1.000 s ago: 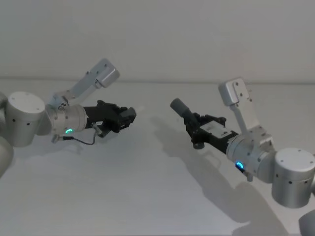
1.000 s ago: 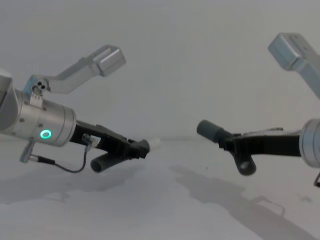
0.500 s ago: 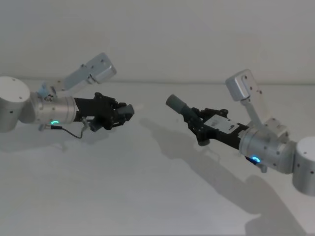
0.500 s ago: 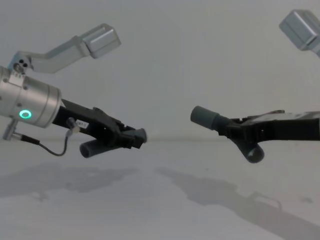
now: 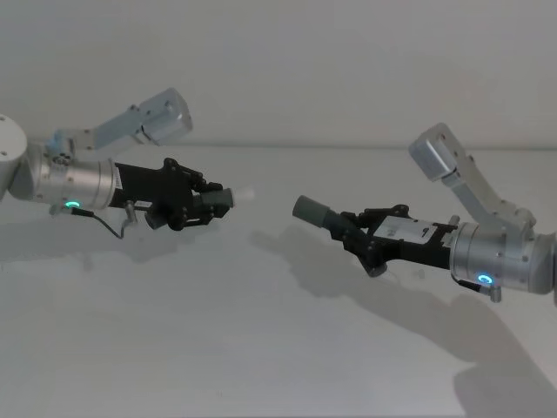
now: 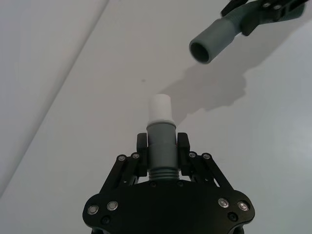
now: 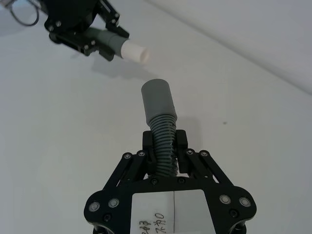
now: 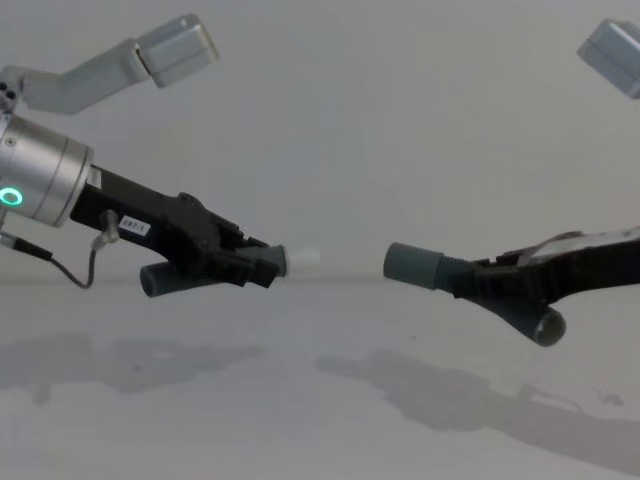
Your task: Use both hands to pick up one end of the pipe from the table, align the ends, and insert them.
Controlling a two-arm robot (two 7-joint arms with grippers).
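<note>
Both jaws pinch hose: my left gripper clamps the piece with the white stub sticking out ahead, my right gripper clamps the piece with the grey cuff. Stub and cuff face each other, apart, above the table.

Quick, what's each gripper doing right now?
Left gripper: shut on the hose piece with the white tip, held above the table.
Right gripper: shut on the hose piece with the grey cuff, also held above the table.
</note>
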